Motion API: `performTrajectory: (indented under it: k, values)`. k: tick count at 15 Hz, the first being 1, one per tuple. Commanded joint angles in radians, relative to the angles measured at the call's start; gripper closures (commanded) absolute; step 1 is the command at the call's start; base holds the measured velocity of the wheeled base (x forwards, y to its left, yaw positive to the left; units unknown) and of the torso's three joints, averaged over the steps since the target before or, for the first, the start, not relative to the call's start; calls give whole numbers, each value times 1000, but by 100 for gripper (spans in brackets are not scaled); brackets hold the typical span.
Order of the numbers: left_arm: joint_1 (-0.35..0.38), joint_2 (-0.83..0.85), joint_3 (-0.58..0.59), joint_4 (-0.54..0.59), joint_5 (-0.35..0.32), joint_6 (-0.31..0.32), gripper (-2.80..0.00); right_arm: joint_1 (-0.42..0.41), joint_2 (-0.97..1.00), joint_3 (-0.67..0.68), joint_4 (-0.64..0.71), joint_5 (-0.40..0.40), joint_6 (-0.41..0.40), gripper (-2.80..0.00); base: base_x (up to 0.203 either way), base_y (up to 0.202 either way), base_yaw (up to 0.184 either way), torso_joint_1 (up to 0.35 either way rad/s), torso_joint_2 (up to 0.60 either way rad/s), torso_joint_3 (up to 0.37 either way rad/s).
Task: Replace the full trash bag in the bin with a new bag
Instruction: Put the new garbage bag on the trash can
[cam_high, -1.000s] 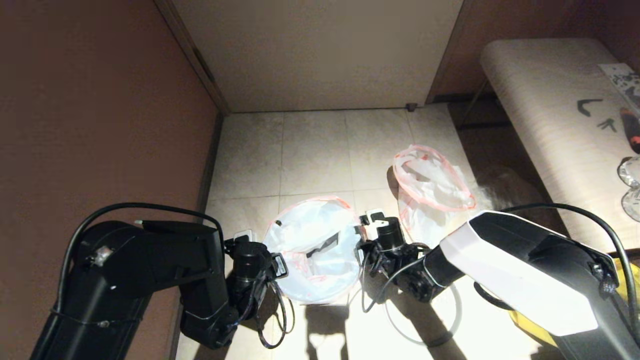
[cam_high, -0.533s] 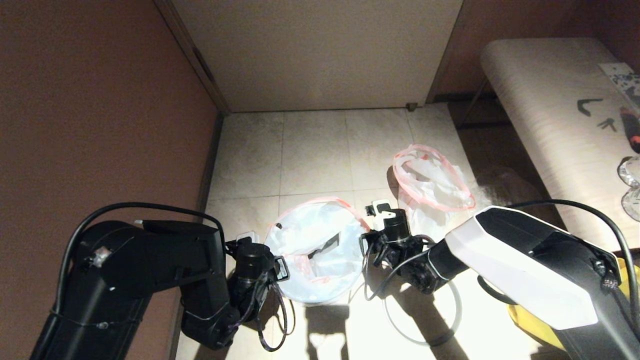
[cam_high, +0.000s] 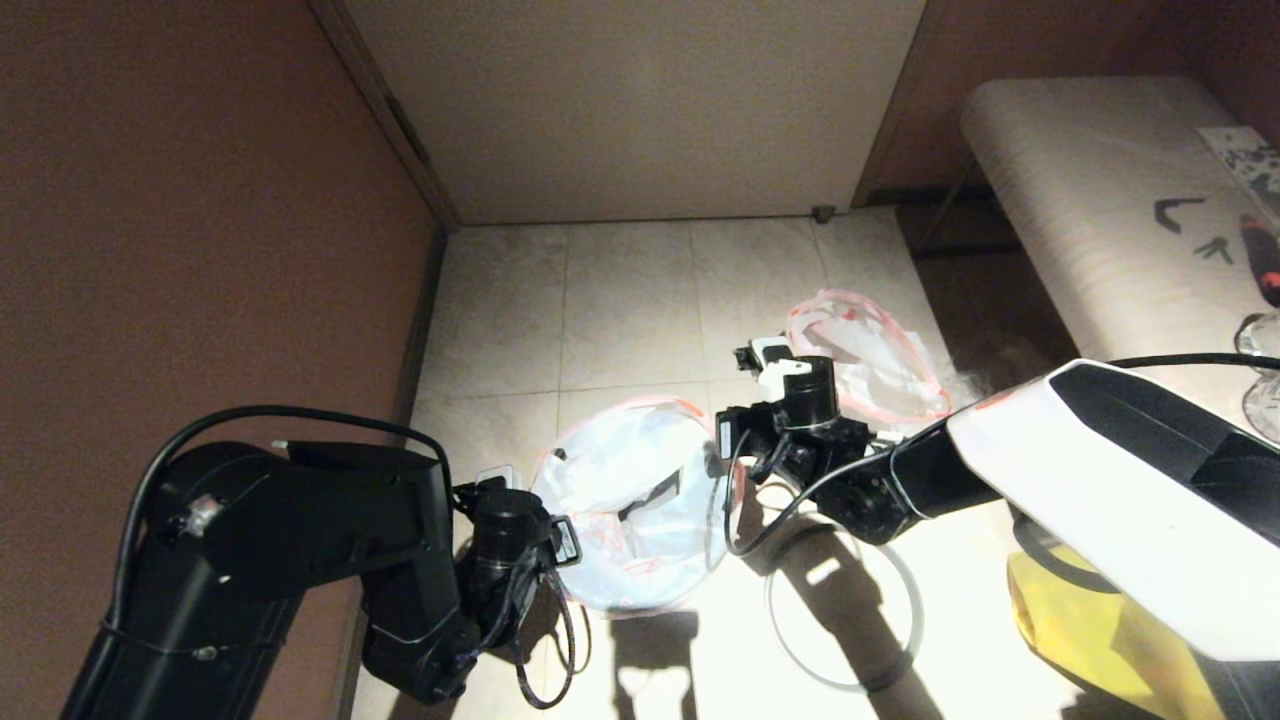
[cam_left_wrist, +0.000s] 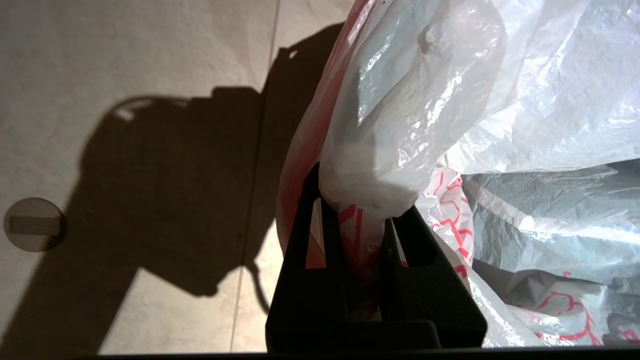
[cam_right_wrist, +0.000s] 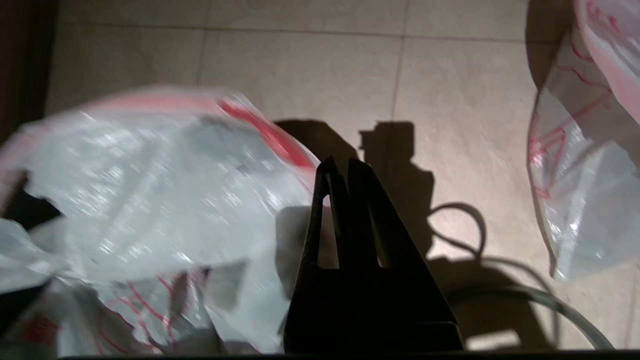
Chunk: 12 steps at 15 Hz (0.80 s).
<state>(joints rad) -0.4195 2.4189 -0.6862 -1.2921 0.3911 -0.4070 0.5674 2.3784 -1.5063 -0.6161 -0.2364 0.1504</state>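
The new bag (cam_high: 620, 470), thin white plastic with a red hem, is spread open over the bin, which is almost wholly hidden; only a dark patch (cam_high: 652, 490) shows inside. My left gripper (cam_high: 553, 538) (cam_left_wrist: 362, 200) is shut on the bag's bunched left hem (cam_left_wrist: 350, 225). My right gripper (cam_high: 725, 440) (cam_right_wrist: 340, 167) hangs shut and empty just off the bag's right edge (cam_right_wrist: 280, 140), over bare floor. The full trash bag (cam_high: 865, 365) (cam_right_wrist: 575, 200) stands apart at the back right, mouth open; I make out no bottles in it. The grey hoop (cam_high: 880, 683) (cam_right_wrist: 590, 335) lies on the floor.
A brown wall runs close along the left. A pale bench (cam_high: 1100, 200) stands at the right. A yellow bag (cam_high: 1100, 620) lies by the right arm's base. A round floor plate (cam_left_wrist: 34, 224) sits left of the bag. Bare tiles stretch behind both bags.
My right gripper has risen and moved forward, away from the new bag's right edge, toward the full bag. The left gripper has kept its hold in place.
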Motion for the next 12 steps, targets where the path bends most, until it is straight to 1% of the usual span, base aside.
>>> performTrajectory:
  k: [1,3,5,6,9,12]
  values:
    - [-7,-4,6,-8,-2,-3,0,8,28,-98,40,4,1,0,0,0,0,0,0,0]
    - [-8,-4,10,-7,-6,-3,0,16,91,-247,128,8,-1,0,0,0,0,0,0,0]
    - [-10,-3,10,-7,-6,-3,0,27,151,-351,212,15,-1,0,0,0,0,0,0,0]
    - [-12,-1,10,-9,-6,-3,0,33,163,-366,232,18,-2,0,0,0,0,0,0,0]
    - [-13,0,7,-9,-5,-3,0,58,149,-324,229,16,2,0,0,0,0,0,0,0]
    - [-13,-1,8,-9,-6,-3,0,66,160,-334,228,16,0,0,0,0,0,0,0,0]
